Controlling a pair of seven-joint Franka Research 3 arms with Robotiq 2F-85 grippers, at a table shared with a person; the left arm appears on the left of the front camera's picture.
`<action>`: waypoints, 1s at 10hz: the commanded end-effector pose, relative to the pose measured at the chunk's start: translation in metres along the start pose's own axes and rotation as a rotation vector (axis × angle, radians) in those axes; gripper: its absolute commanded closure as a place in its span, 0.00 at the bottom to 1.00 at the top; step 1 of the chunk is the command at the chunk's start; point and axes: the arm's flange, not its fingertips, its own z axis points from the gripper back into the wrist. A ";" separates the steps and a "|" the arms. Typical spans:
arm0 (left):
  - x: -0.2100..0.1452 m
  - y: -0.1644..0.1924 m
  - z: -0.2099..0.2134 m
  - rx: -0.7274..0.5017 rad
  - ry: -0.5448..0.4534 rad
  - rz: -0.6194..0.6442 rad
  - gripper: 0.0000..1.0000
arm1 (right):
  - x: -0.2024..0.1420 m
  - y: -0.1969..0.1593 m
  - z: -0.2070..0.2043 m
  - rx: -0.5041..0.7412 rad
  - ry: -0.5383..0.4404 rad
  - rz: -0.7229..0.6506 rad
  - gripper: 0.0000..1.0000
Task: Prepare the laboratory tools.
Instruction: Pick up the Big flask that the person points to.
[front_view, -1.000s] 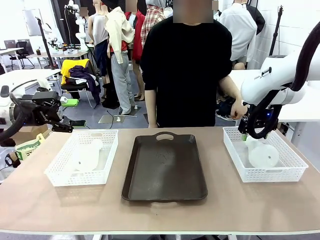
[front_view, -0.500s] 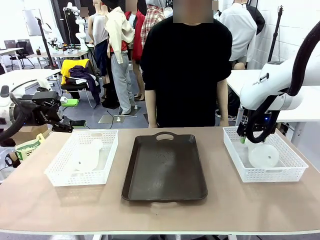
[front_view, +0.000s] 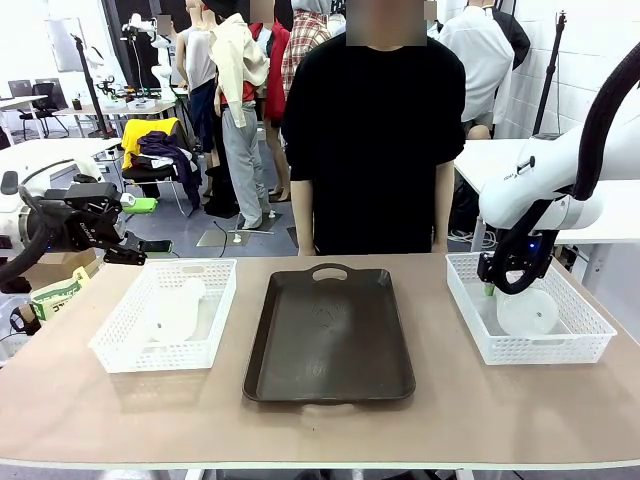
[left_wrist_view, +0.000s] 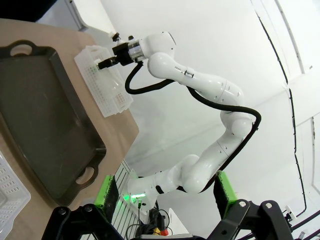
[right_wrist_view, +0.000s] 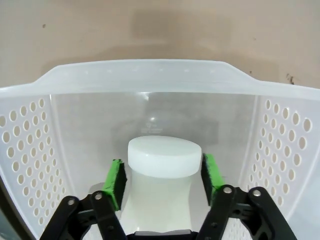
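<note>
1. Now the right claw (right_wrist_view: 163, 179), pads (right_wrist_view: 116, 182) apart, is straddling the neck of the conical flask (right_wrist_view: 161, 155), which is lying on its side, inside the mesh basket (right_wrist_view: 280, 150) at the right edge of the desk (front_view: 450, 410).
2. Left claw (left_wrist_view: 165, 197), spread, is hanging farther away.

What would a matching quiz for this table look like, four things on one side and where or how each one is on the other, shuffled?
1. dark tray
2. left gripper
3. right gripper
4. left flask

A. pads either side of the neck of the right flask, inside the right basket
B. lying on its side in the left basket
C. open, holding nothing
D. mid-table, between the baskets

Pairs: 1-D, 2-C, 3-A, 4-B.
</note>
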 end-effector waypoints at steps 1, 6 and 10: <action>0.000 -0.002 0.001 -0.006 -0.005 -0.004 0.00 | -0.003 0.004 0.000 -0.045 -0.026 -0.025 0.76; 0.000 -0.002 0.001 -0.006 -0.005 -0.004 0.00 | 0.001 0.002 0.001 -0.018 -0.005 -0.022 1.00; 0.000 -0.002 0.001 -0.006 -0.005 -0.004 0.00 | 0.001 0.002 0.001 -0.018 -0.005 -0.022 1.00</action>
